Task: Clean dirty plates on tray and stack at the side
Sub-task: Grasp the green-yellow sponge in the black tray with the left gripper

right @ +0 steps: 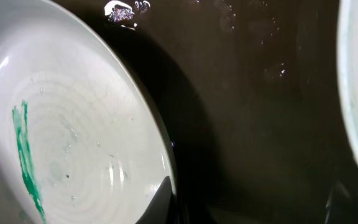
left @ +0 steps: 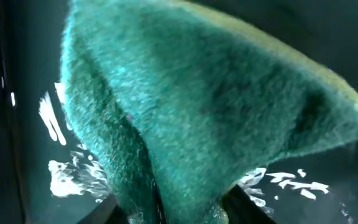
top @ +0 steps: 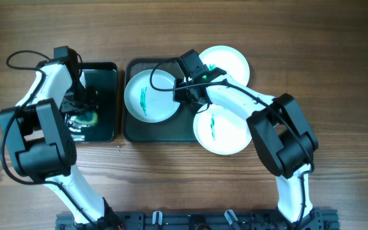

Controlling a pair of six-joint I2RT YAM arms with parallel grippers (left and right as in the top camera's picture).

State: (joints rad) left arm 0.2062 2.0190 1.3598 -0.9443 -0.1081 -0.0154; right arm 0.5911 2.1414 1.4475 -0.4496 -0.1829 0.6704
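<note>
My left hand (top: 82,103) was clamped on the sponge (left: 216,112); my right hand (top: 185,96) met the rim of the plate (top: 147,96), grip unclear; I needed a deep, firm pinch before lifting

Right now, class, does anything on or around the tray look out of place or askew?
Yes. Two plates sit askew: the upper-right plate and the lower-right plate overhang the rim of the tray instead of lying flat inside like the left plate. Teal smears mark the left and lower-right plates.
</note>
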